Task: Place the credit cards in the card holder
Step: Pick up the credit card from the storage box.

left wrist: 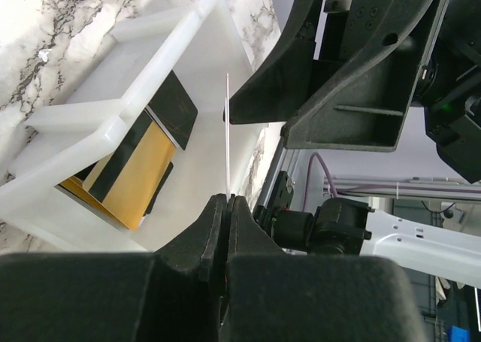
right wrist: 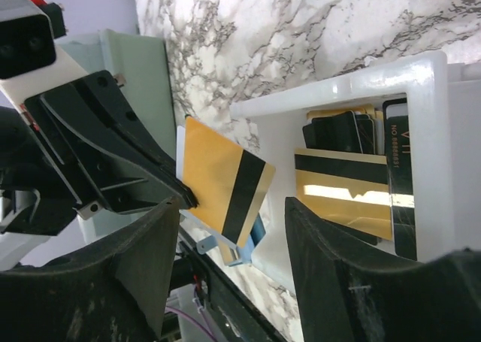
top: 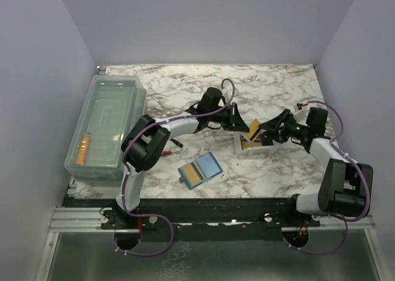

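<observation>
We see the card holder [top: 208, 166] lying open and flat near the middle of the worktop's near edge, one of the credit cards [top: 192, 175] on its left half. A second card [right wrist: 219, 186], gold with a black stripe, is pinched in the left gripper [left wrist: 227, 201], clear of the worktop. More lie stacked in the white tray [right wrist: 421, 79] toward the right edge.

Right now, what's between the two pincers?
One credit card, clamped by the left pincer and reaching toward the open right pincer; the right wrist view shows it.

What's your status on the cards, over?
Left gripper shut on one credit card, held over the white tray. Right gripper open, close beside it. Card holder lies open, a second credit card inside. Nothing in the way.
</observation>
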Robot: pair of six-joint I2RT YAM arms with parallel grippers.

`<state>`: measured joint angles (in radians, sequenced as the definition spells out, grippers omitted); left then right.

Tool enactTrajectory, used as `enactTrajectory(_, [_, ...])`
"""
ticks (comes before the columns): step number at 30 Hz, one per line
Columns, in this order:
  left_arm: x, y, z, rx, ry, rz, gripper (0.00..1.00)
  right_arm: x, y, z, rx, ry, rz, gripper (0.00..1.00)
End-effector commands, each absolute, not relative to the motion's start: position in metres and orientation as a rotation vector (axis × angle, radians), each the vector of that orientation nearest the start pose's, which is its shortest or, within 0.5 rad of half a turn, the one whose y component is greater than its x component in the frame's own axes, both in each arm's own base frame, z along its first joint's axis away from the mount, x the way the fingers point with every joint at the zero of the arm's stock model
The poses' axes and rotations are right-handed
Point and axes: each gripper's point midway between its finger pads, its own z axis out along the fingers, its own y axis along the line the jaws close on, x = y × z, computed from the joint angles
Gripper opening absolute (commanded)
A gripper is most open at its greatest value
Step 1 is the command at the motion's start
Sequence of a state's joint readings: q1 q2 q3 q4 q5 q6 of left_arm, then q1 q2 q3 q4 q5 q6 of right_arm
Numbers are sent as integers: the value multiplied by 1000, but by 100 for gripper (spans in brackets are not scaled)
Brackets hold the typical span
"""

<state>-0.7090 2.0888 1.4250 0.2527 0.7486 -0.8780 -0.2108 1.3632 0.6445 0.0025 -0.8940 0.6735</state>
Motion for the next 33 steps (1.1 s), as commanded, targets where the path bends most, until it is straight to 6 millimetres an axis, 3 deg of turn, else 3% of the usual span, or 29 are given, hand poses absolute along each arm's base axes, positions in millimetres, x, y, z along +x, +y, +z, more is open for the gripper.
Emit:
enactTrajectory(1, [304,-457,172,435,2229,-1749,0,324,91,133,505,2136,1326,60])
enactTrajectory(8, [300,-456,169,431,2234,-1779,0,328,90,126,526,2141,1337,56])
enactTrajectory(15, [302,-456,162,420,2248,-1770,0,330,88,133,513,2133,1323,41])
enactTrajectory(26, [310,-456,152,390,2268,-1757,0,322,90,142,468,2141,1320,41])
enactTrajectory(33, [312,-454,147,382,2278,-1745,0,320,88,140,479,2154,1294,47])
